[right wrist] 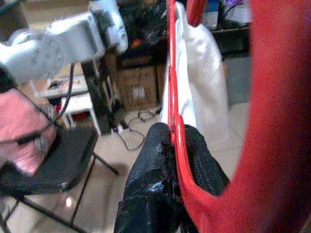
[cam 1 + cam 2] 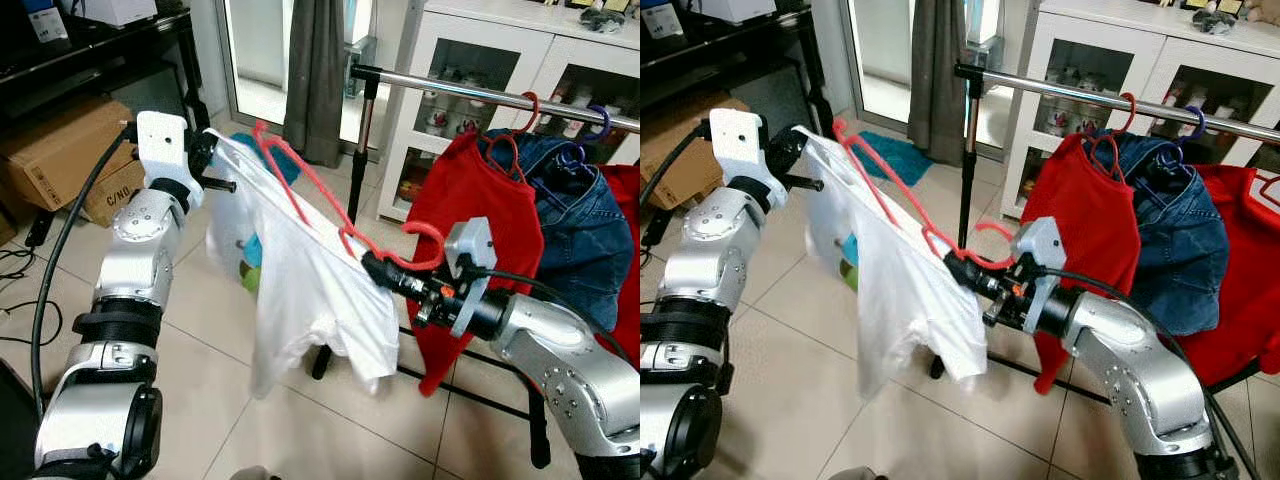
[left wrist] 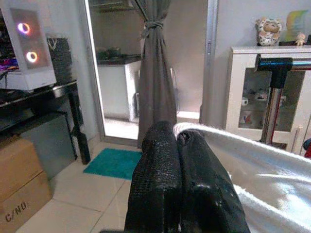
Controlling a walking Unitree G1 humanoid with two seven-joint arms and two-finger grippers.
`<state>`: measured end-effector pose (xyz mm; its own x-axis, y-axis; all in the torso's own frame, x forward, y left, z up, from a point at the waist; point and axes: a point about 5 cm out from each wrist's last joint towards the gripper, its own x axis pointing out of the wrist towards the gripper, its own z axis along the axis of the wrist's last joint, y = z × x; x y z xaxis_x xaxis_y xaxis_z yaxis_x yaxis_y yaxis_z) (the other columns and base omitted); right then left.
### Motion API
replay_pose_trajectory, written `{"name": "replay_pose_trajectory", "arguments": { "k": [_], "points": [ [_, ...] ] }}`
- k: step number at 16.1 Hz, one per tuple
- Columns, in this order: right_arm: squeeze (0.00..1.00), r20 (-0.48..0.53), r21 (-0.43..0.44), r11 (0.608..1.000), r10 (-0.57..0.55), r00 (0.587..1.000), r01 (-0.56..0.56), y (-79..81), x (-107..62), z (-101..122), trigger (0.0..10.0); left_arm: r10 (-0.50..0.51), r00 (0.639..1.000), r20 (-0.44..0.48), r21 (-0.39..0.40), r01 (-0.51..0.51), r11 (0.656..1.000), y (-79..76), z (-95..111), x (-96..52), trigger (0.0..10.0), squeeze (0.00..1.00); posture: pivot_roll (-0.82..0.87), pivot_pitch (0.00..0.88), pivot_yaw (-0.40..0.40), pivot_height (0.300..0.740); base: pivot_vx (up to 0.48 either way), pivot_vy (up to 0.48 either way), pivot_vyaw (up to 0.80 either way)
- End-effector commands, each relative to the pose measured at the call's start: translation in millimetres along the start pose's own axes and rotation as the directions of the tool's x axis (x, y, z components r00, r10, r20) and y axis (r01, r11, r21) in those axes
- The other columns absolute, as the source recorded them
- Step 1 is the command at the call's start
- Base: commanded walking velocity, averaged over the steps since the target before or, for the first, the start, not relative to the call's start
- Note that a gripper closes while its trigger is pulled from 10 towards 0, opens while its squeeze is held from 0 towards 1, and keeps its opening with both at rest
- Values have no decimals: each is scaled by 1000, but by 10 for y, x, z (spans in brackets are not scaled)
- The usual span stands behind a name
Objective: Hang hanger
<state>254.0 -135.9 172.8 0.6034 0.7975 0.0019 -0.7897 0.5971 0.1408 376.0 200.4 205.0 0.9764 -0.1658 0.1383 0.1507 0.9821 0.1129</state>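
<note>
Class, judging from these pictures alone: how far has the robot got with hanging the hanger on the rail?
Done: the white shirt is only partly on the red hanger. In hand: the right gripper pinches the hanger near its hook; the left gripper holds the shirt's far end. Left: hooking it over the metal rail.

Floor [image 2: 200,400]: pale tiles
Far: grey curtain [image 2: 315,70], teal mat [image 3: 114,162]
Right: white glass-door cabinet [image 2: 480,60]
Left: black desk [image 2: 90,60], cardboard boxes [image 2: 70,150]
</note>
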Motion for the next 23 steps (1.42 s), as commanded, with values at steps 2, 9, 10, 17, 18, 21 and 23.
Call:
{"name": "replay_pose_trajectory", "arguments": {
  "k": [2, 9, 10, 17, 18, 21, 23],
  "points": [
    [0, 133, 74, 977, -207, 969, 198, -198, 31, 151, 0, -297, 951, -81, 32, 300, 953, -388, -153, -99, 0, 0, 5, 0, 18, 740, 0, 0, 0],
    [0, 75, 211, 770, -627, 775, 602, -525, 34, -23, 10000, -475, 873, -105, -53, 473, 880, -682, -264, -533, 0, 0, 23, 0, 11, 740, 0, 0, 0],
    [0, 51, 186, 776, -621, 783, 603, -512, 43, -60, 10000, -413, 904, -105, -66, 409, 910, -617, -270, -559, 0, 0, 25, 0, 11, 740, 0, 0, 0],
    [0, -49, 62, 670, -738, 673, 740, -430, -77, -471, 10000, -63, 968, -241, -98, 41, 994, -417, -495, -1180, 10000, 0, 108, 0, -77, 740, 0, 0, -684],
    [0, -41, 35, 680, -731, 681, 732, -427, -35, -464, 10000, -52, 967, -251, -97, 29, 995, -399, -493, -1240, 10000, 0, 120, 0, -85, 740, 0, 0, -800],
    [0, -29, 54, 698, -714, 700, 714, -418, -17, -417, 10000, -35, 967, -251, -38, 27, 999, -391, -438, -1229, 10000, 0, 130, 0, -75, 740, 0, 0, -800],
    [0, -17, 151, 704, -700, 714, 694, -335, -2, -412, 10000, -30, 971, -235, -38, 22, 999, -407, -393, -1212, 10000, 0, 123, 0, -69, 740, 0, 0, -800]
  ]
}}
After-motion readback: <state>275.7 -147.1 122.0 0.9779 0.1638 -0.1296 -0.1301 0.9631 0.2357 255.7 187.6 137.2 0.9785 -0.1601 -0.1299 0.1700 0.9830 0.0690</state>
